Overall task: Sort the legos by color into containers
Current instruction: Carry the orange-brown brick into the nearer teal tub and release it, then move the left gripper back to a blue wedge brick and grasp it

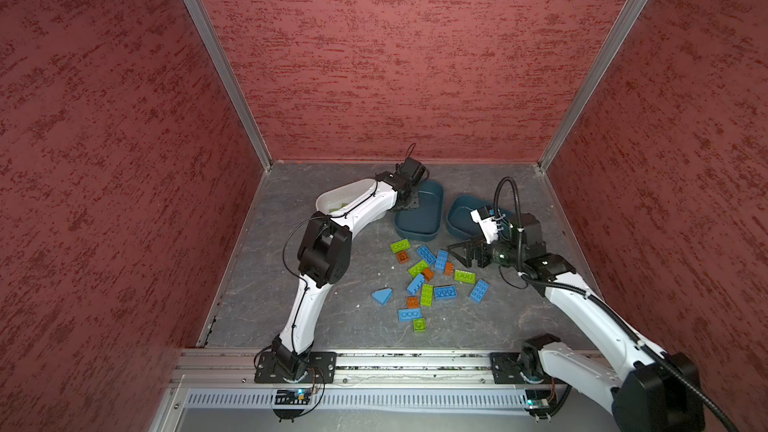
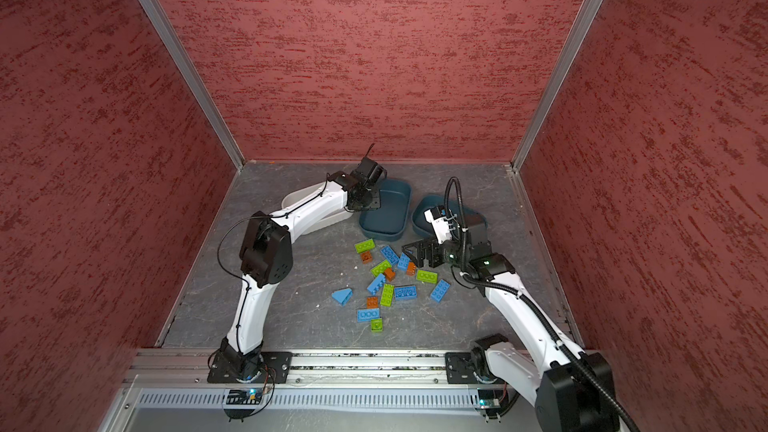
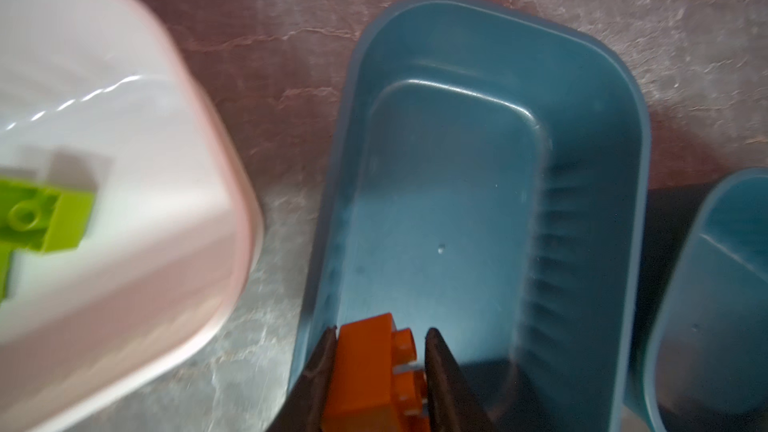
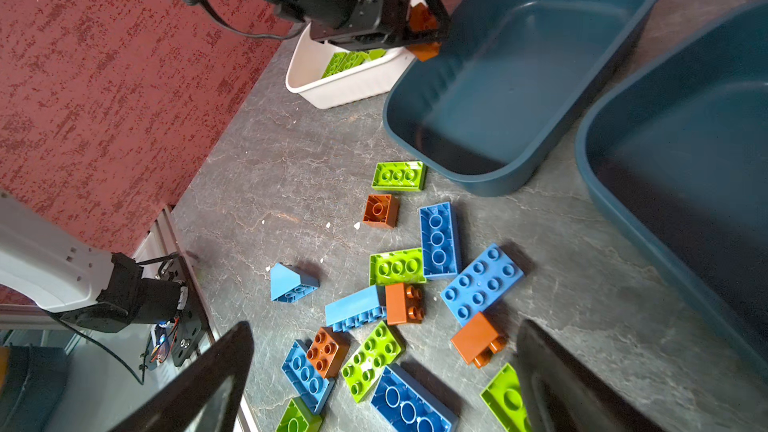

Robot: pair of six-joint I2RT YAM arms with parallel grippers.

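Orange plastic catches the eye first: the left gripper (image 3: 380, 338) has its jaws pressed against a small orange brick (image 3: 365, 376), studs turned sideways. It holds the brick just inside the rim of the middle teal tub (image 1: 415, 235), on the side that faces the white tub (image 1: 332, 197). The right wrist view shows the same grip from across the worktop (image 1: 311, 317), with the brick (image 4: 424, 22) about level with the tub's edge.

The white tub stands just beside the teal one and partly under the left arm. A few green bricks (image 4: 353, 61) lie in it. One of them (image 3: 45, 218) shows in the left wrist view, lying with its hollow underside up.

A second teal tub (image 1: 455, 222) sits to the right of the middle one, close beside it. The right arm crosses over part of it.

The right gripper (image 1: 457, 253) hangs over the right edge of the loose bricks (image 1: 428, 280). Its jaws are spread wide with nothing between them, and the two dark fingers (image 4: 216, 376) frame the heap below.

That heap lies on the worktop in front of the tubs. It is a jumble of green, blue and orange pieces, some touching or leaning on each other. A blue wedge (image 1: 382, 296) sits a little apart on the left.
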